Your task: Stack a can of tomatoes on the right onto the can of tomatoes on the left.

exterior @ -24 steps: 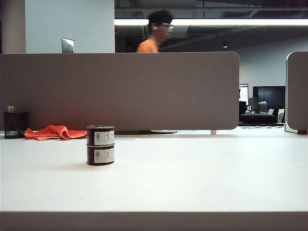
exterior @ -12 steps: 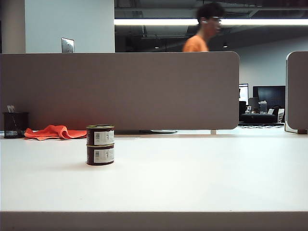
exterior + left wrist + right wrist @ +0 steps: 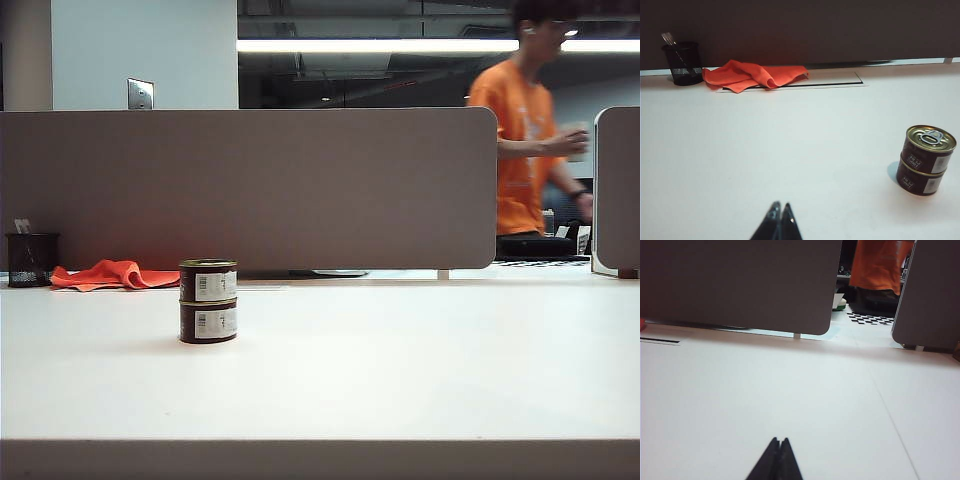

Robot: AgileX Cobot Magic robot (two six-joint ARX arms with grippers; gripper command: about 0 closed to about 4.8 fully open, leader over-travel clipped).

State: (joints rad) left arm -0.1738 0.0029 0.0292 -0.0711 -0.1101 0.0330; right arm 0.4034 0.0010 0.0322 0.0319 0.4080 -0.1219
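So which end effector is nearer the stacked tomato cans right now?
Left. The left end effector is shut and apart from the stacked cans, which its wrist view shows. The right end effector, also shut, faces bare table, with no cans in its view.

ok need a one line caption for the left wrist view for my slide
Left gripper shut and empty above the white table, two tomato cans stacked off to one side, orange cloth beyond.

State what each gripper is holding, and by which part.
Nothing is held. The left gripper and right gripper are both shut on nothing above the table; the two cans stand stacked, untouched.
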